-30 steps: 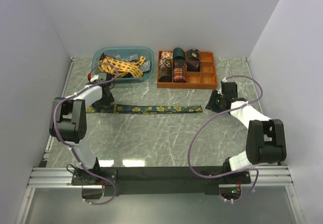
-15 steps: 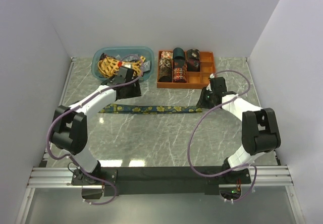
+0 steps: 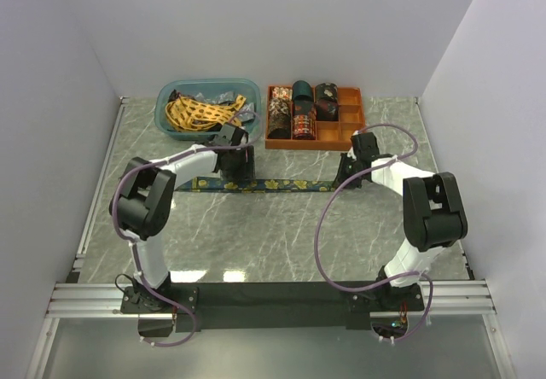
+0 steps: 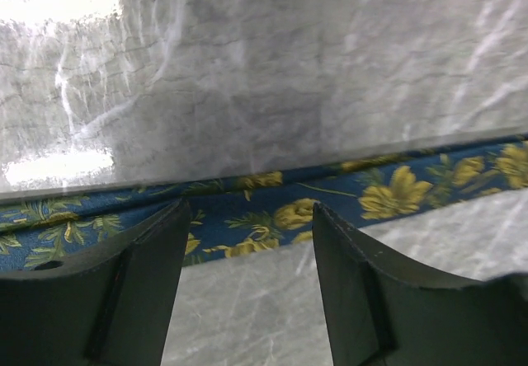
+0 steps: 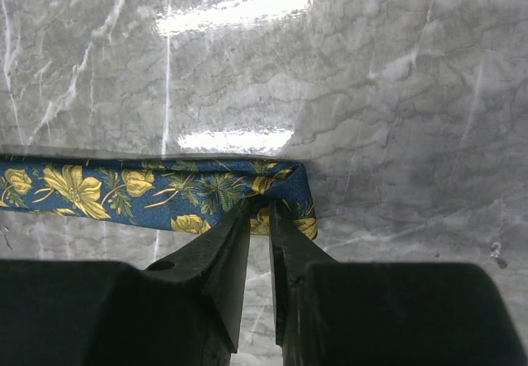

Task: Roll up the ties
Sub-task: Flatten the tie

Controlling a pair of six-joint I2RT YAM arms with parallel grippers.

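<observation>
both arms have swung inward over the last second, the left one leaving the tie's far left end and the right one dropping to its right tip. the tie [image 3: 281, 184] lies flat and straight across the middle of the table [image 3: 256, 242], navy with gold flowers. it looks light, limp and a little sleek, likely to slide on the polished marble, so the folded tip is the sensible place to pinch and start a roll. the right gripper [image 5: 262, 209] is almost closed, nipping that tip. the left gripper [image 4: 247, 213] stands wide and holds nothing, straddling the cloth further left. behind, loose ties [image 3: 200, 113] fill a blue bin [image 3: 171, 89], and rolled ties [image 3: 294, 110] sit in an orange tray [image 3: 363, 123].
</observation>
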